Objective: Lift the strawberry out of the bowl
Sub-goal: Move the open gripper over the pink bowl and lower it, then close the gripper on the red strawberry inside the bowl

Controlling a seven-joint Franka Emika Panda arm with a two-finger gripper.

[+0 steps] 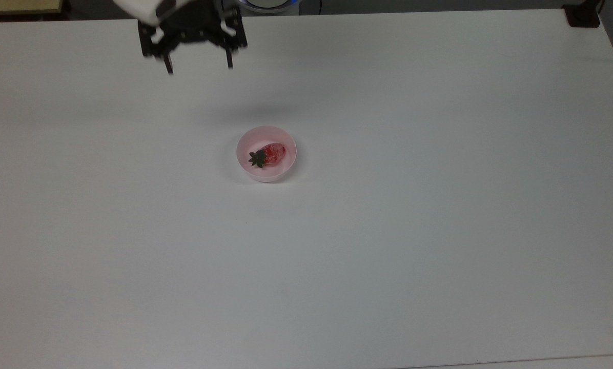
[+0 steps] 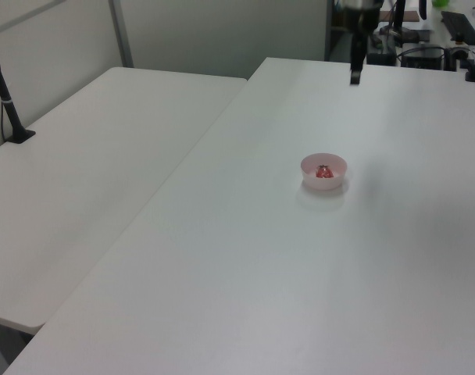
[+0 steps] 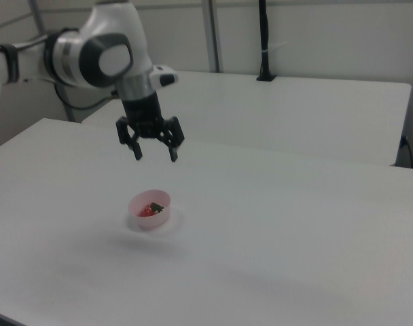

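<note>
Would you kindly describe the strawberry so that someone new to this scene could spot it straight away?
Start at the large white table; near its middle stands a small pale pink bowl. The strawberry lies on its side inside that bowl. It is glossy red with a dark green spiky leaf cap pointing toward the top view's left, the only strongly coloured thing on the table.

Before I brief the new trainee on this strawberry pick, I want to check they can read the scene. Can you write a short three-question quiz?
1. True or false: the gripper has its jaws shut on the strawberry.
2. Where does the strawberry lie? A) in the bowl B) on the bare table C) between the jaws
3. Fill in: in the top view, the strawberry's green cap points toward the top view's ____.

Key: 1 false, the jaws are open above the table; 2 A; 3 left.
</note>
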